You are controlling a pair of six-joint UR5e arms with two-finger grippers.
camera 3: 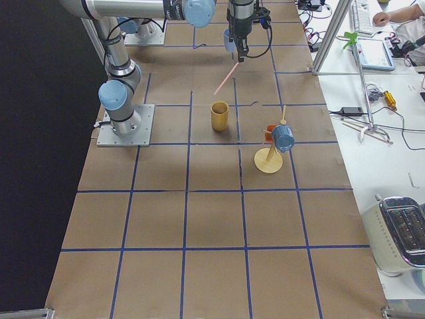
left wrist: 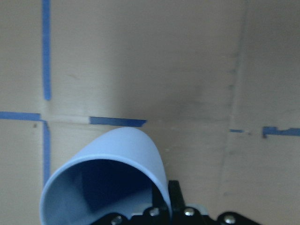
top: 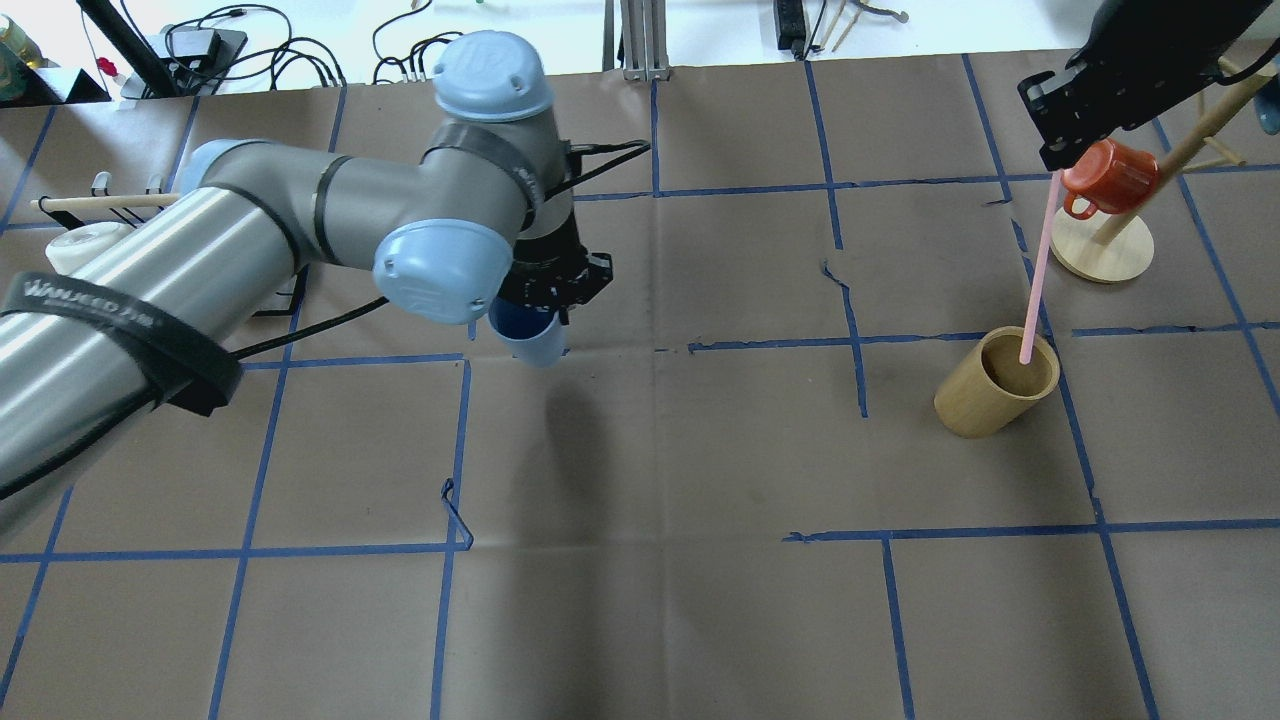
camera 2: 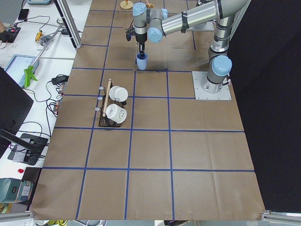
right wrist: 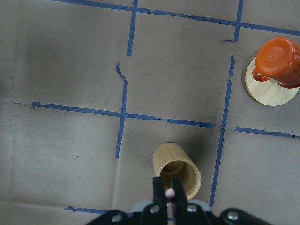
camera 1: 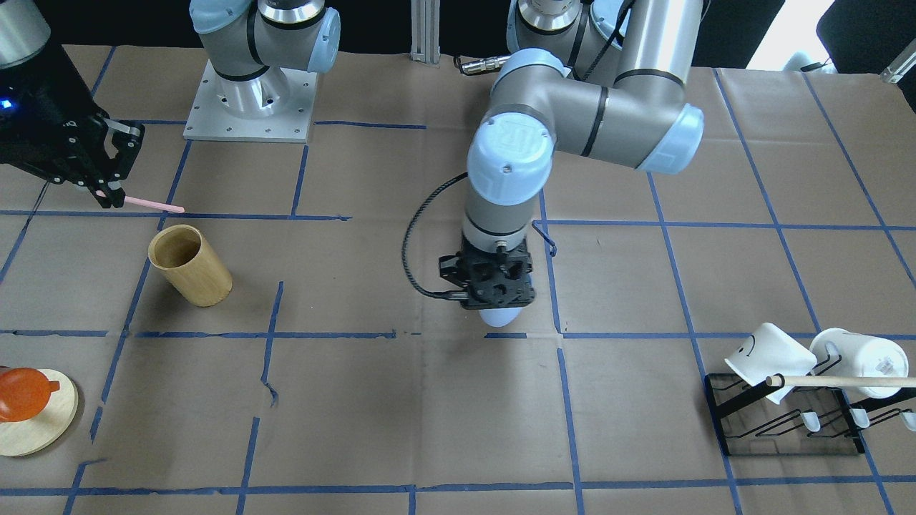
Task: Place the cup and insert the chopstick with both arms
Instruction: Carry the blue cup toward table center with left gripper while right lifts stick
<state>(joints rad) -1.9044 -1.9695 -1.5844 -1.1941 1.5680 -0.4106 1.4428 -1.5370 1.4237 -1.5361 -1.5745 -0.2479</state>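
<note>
My left gripper (top: 537, 312) is shut on the rim of the light blue cup (top: 530, 342) and holds it tilted, above the table near its middle. The cup also shows below the gripper in the front view (camera 1: 499, 317) and, open mouth toward the camera, in the left wrist view (left wrist: 108, 183). My right gripper (top: 1056, 162) is shut on the top end of the pink chopstick (top: 1038, 270), which hangs slanted in the air. The stick's end shows between the fingers in the right wrist view (right wrist: 169, 192). It also shows in the front view (camera 1: 154, 205).
A tan wooden cylinder (top: 997, 381) stands open-topped under the right gripper. An orange mug (top: 1110, 175) hangs on a wooden stand (top: 1100, 250) at the far right. A black rack (camera 1: 783, 422) with two white mugs (camera 1: 769, 357) and a long dowel (camera 1: 844, 381) sits on the left side.
</note>
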